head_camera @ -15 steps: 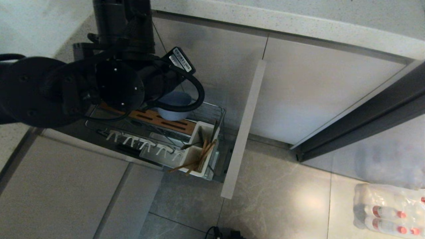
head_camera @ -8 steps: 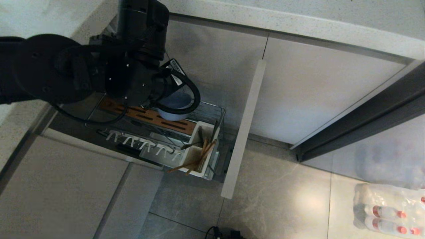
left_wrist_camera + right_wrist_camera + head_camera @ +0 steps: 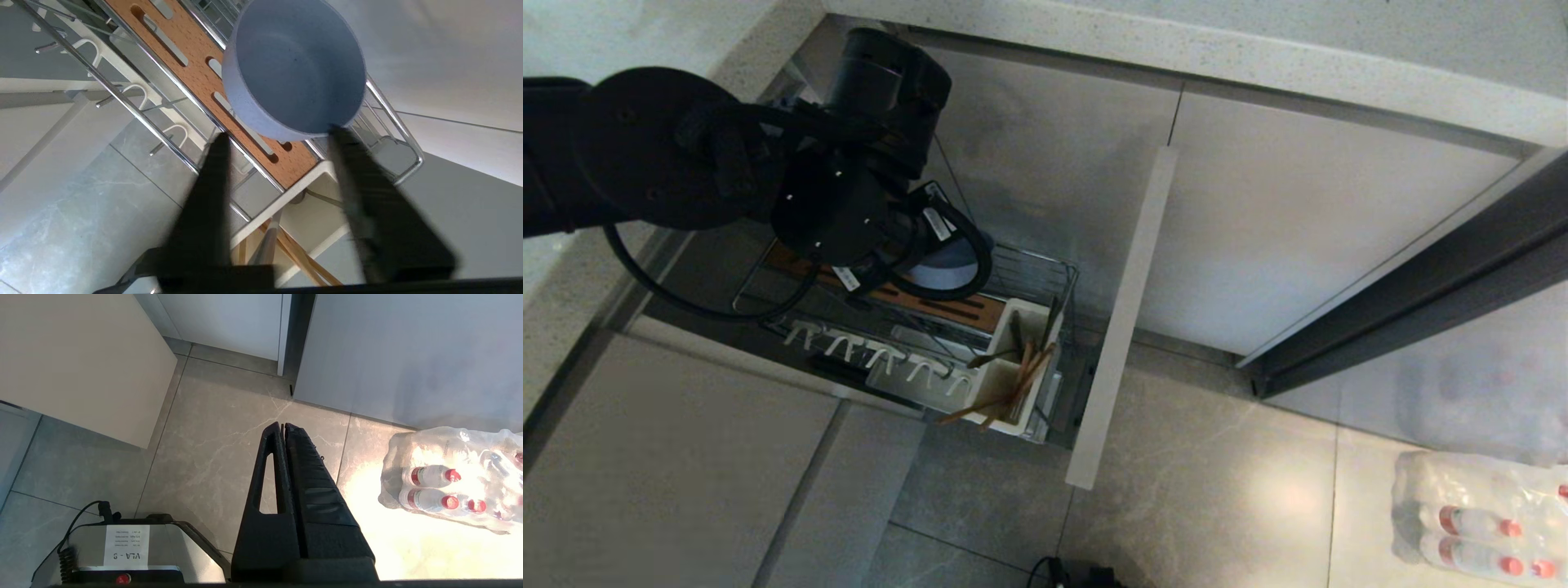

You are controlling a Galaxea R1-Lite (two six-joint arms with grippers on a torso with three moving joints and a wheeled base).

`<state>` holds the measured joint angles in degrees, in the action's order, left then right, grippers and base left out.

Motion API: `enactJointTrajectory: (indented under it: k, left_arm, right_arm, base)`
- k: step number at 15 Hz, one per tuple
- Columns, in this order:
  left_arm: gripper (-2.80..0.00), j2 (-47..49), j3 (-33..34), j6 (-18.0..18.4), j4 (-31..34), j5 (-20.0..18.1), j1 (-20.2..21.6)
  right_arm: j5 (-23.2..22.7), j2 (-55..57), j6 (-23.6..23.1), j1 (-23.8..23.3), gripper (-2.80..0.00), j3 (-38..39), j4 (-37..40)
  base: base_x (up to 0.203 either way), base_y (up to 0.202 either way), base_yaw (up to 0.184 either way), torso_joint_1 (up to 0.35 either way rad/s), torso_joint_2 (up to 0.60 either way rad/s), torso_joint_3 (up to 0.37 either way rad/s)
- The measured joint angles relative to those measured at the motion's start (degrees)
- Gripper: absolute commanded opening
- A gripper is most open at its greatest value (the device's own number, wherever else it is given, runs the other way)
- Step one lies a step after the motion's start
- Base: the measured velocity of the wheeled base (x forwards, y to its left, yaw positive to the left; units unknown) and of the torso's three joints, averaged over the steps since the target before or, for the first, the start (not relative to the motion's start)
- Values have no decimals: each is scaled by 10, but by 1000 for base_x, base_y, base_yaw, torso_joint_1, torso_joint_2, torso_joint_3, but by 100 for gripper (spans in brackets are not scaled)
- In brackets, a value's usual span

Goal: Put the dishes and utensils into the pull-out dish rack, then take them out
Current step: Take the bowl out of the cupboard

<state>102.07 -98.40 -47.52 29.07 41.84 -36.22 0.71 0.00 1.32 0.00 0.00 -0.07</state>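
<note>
- pull-out dish rack (image 3: 1045, 282) drawn out from the cabinet, centre-left of the head frame; long axis runs from upper left to lower right.
- left hand (image 3: 278, 141) sits above the rack's upper-left stretch, far nearer than the right hand (image 3: 283, 426), which hangs parked over the floor, fingers pressed together, empty.
- bowl (image 3: 296, 67) rests on the wooden strip (image 3: 196, 53), dead ahead of the left fingers, rim just at their tips; fingers partly spread, gripping nothing.
- chopsticks (image 3: 1013, 392) stand in the white caddy (image 3: 1001, 380) at the rack's lower-right end.
</note>
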Motion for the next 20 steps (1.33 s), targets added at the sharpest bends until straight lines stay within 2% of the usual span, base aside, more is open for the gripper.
enactJointTrajectory:
  k: [12,20]
  left_arm:
    - [0,56,-1,-5,0,-6,42]
    - [0,74,-10,-7,-2,-48,66]
  right_arm:
    - [0,0,0,0,-280,0,0]
    - [0,0,0,0,-280,0,0]
  base:
    - [0,0,0,0,0,0]
    - [0,0,0,0,0,0]
